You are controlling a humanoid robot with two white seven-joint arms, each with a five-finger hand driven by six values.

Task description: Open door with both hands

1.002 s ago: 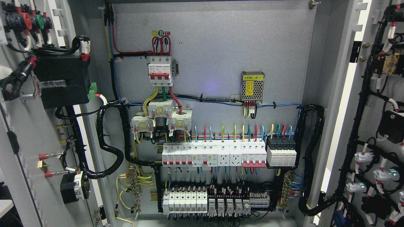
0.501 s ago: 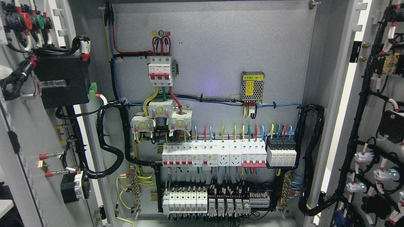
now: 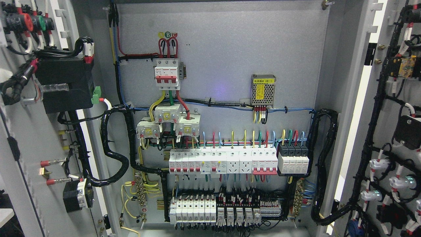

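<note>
We face a grey cabinet (image 3: pixel 223 49) standing wide open. Our left door (image 3: pixel 29 144) is swung out at the picture's left edge, our right door (image 3: pixel 394 98) at its right edge, both with black cable looms on their inner faces. On the back panel sit breaker rows (image 3: pixel 230 161), then a red-handled breaker (image 3: pixel 167 74), then a small meshed supply (image 3: pixel 263 90). Neither of our hands shows, so we cannot tell their fingers' state.

Even, cool light fills the cabinet and the grey back panel (image 3: pixel 230 49) is sharp. A faint violet glare spot sits left of the mesh-cased power supply (image 3: pixel 263 89). Bright white strips blow out beside it, at both door edges.
</note>
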